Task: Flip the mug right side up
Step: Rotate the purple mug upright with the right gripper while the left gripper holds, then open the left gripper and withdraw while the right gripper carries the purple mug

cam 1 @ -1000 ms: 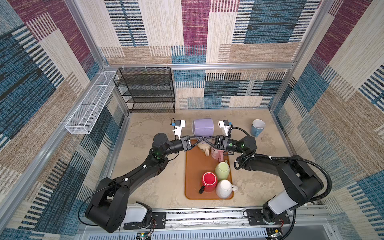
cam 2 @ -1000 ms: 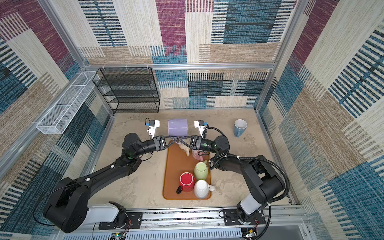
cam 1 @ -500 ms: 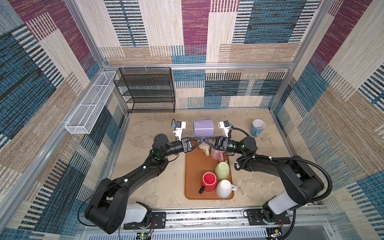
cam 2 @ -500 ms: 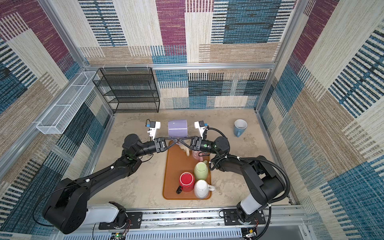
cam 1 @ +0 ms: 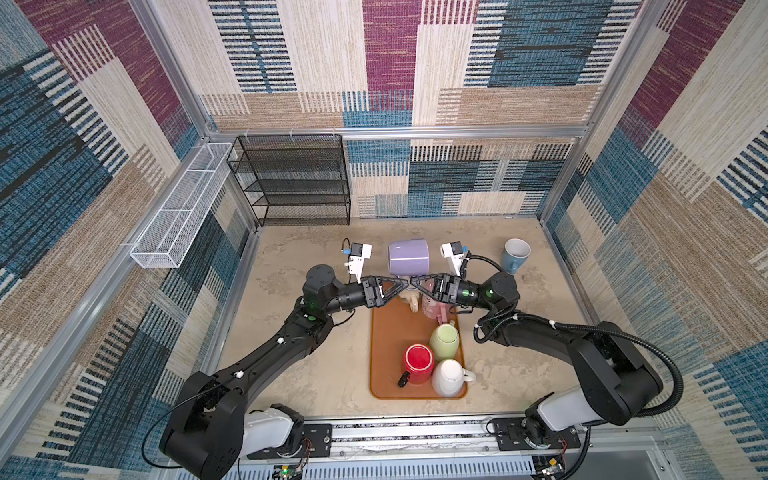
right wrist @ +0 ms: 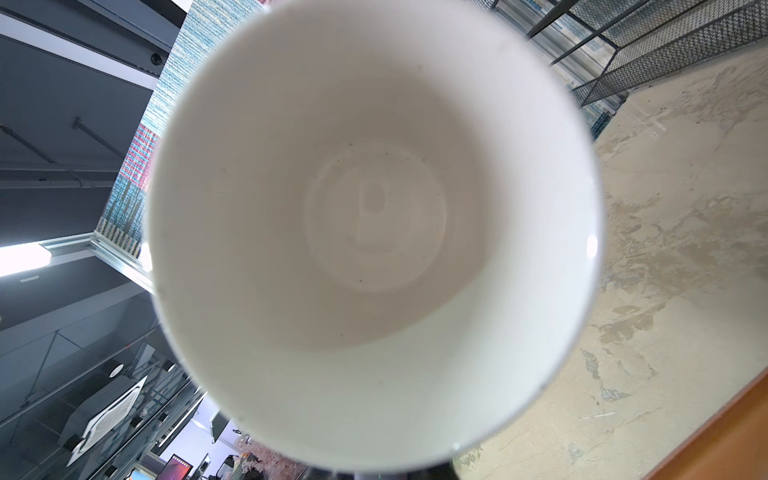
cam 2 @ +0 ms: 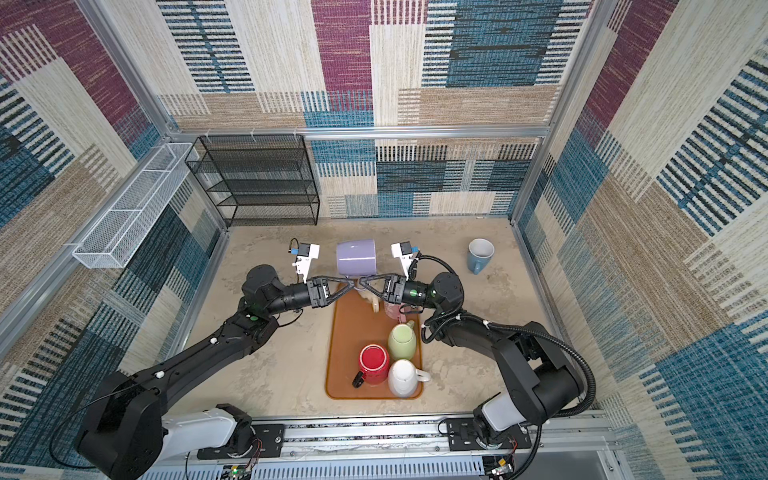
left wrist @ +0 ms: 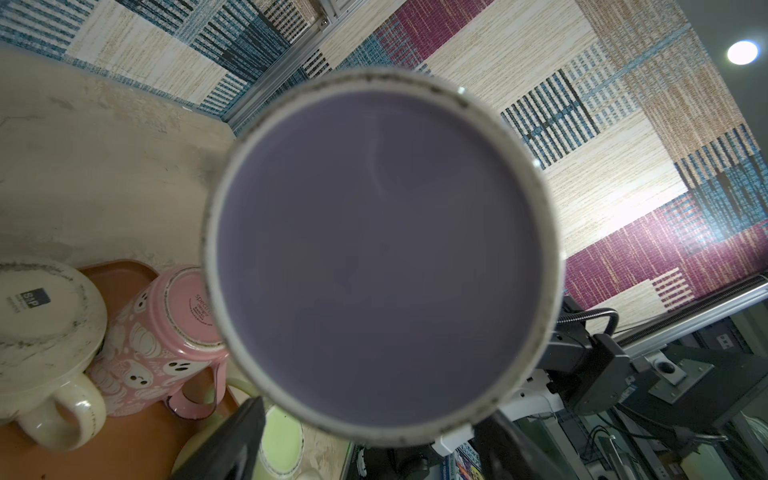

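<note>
- My right gripper [cam 1: 417, 286] is clenched on the purple mug [cam 1: 408, 257], at its 6 o'clock underside
- My left gripper [cam 1: 405, 285] is released, jaws wide, just beside the mug's base
- The mug hangs sideways above the tray's [cam 1: 388, 345] 12 o'clock end, mouth facing 3 o'clock

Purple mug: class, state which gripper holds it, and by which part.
The right gripper holds the purple mug sideways in the air, apparently by its handle under the body; the left gripper is open beside it.
</note>
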Action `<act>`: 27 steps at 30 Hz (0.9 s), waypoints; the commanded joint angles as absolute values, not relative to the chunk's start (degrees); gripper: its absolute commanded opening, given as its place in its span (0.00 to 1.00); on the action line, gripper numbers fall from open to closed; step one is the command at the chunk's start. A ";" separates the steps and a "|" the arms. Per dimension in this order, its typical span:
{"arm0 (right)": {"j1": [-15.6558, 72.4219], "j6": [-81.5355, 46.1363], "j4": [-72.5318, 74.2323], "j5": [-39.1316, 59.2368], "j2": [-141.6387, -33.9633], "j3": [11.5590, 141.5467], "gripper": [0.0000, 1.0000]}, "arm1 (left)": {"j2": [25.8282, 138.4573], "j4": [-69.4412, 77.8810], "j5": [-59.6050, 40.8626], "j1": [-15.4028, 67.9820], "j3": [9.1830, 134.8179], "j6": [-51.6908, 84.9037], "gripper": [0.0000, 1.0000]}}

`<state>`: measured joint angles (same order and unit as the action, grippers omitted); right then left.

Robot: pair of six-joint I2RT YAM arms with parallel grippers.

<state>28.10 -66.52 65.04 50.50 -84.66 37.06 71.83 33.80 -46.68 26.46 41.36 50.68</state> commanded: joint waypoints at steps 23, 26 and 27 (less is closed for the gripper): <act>26.29 -58.47 57.28 49.26 -75.87 35.16 0.00 | 66.26 17.52 -42.28 25.56 42.48 41.94 1.00; 25.69 -57.60 55.34 49.22 -74.65 35.07 0.00 | 65.94 16.18 -42.36 25.40 42.84 41.29 1.00; 25.50 -57.20 54.63 49.22 -74.33 35.01 0.00 | 65.84 15.45 -42.34 25.35 43.03 40.93 1.00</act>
<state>25.85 -59.22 52.84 49.84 -75.46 34.94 66.30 17.43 -42.28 25.50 42.28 43.31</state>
